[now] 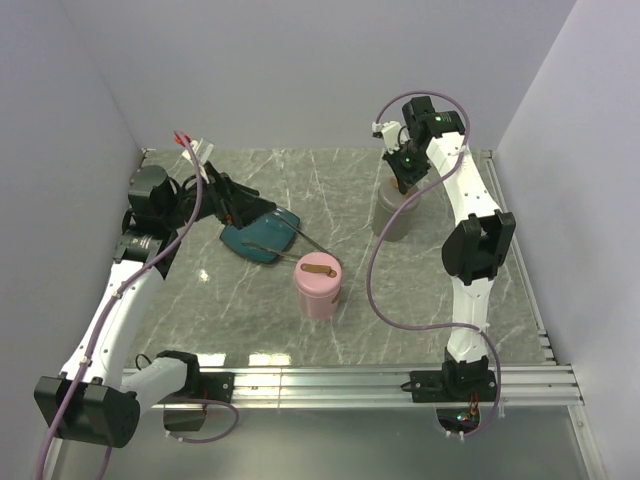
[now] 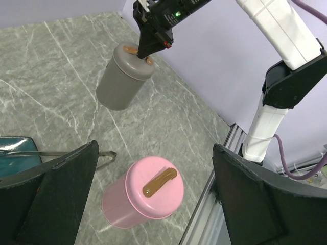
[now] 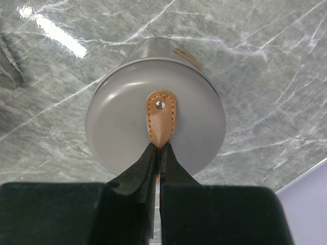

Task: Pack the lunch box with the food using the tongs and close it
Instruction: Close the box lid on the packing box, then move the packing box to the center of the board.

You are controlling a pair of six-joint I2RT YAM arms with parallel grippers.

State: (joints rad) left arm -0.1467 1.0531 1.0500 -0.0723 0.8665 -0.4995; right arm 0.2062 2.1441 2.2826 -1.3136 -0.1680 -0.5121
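Pinching the grey canister's tan strap, the right gripper hangs over a grey-green marbled tabletop boxed by pale lilac walls; the left gripper gapes wide.

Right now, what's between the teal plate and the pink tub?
The tongs, joined end poking off the plate toward the tub; the left wrist view shows it.

Grey canister, tan strap with stitching. Pink canister, brown strap. Teal plate. Silver tongs. Worktop: grey-green marble, white veins. Arms white, black joints; purple cables.
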